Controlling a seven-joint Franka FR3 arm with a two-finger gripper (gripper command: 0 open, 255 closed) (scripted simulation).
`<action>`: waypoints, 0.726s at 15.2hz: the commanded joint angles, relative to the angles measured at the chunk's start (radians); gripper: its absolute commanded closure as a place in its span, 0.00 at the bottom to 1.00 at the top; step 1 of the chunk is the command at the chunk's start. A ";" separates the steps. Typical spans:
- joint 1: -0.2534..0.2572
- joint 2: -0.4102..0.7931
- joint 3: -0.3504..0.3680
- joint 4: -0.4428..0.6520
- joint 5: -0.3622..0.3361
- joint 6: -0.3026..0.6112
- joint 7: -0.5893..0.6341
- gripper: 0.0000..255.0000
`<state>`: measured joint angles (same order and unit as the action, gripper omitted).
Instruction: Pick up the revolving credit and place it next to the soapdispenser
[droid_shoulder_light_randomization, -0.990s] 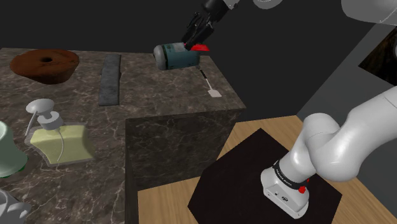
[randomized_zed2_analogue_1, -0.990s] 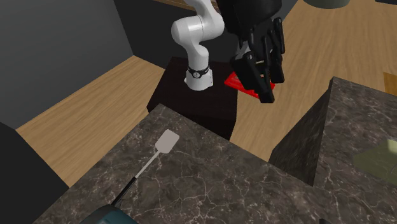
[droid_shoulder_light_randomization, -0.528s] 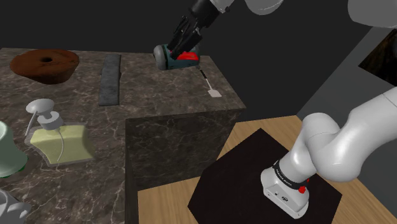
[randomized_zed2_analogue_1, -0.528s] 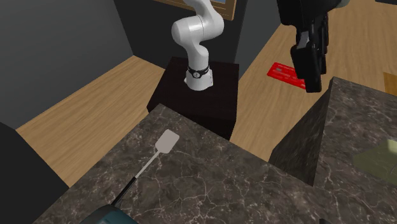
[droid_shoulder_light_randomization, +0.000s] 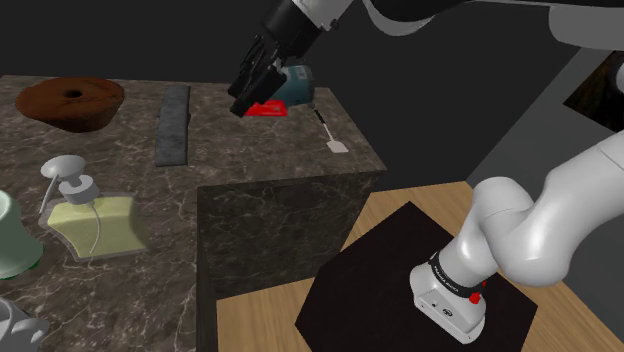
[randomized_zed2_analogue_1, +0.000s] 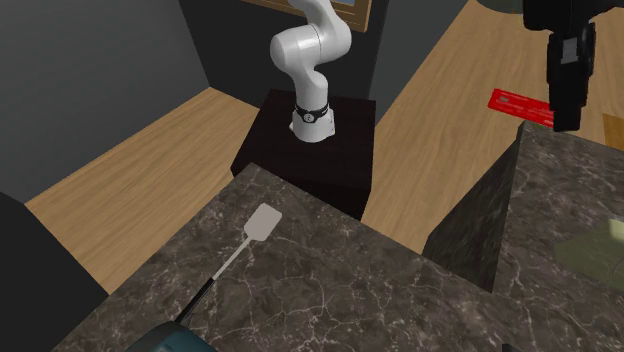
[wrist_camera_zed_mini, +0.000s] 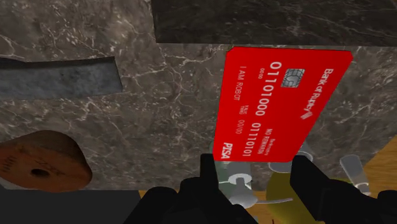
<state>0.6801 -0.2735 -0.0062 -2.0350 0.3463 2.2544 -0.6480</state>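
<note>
The black end effector clamps a red bank card by one short end. Its fingers are narrowed to the card's width, and the card juts out ahead of them in the air above the dark marble worktop. Bare marble lies under the card, and past its far end the stone meets a darker marble face. Off to one side of the end effector lie a grey strip and a brown ring cake, both apart from the card. The dispenser stands well away from the end effector, with open worktop between them. A teal canister sits well away from the end effector, and a spatula lies near the worktop's edge beyond.
</note>
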 joint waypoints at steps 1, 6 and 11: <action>0.012 0.017 0.036 0.017 -0.016 0.016 0.056 1.00; 0.042 0.082 0.122 0.077 -0.070 0.052 0.193 1.00; 0.073 0.170 0.201 0.168 -0.150 0.074 0.339 1.00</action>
<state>0.7463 -0.1291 0.1787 -1.8930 0.2157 2.3228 -0.3415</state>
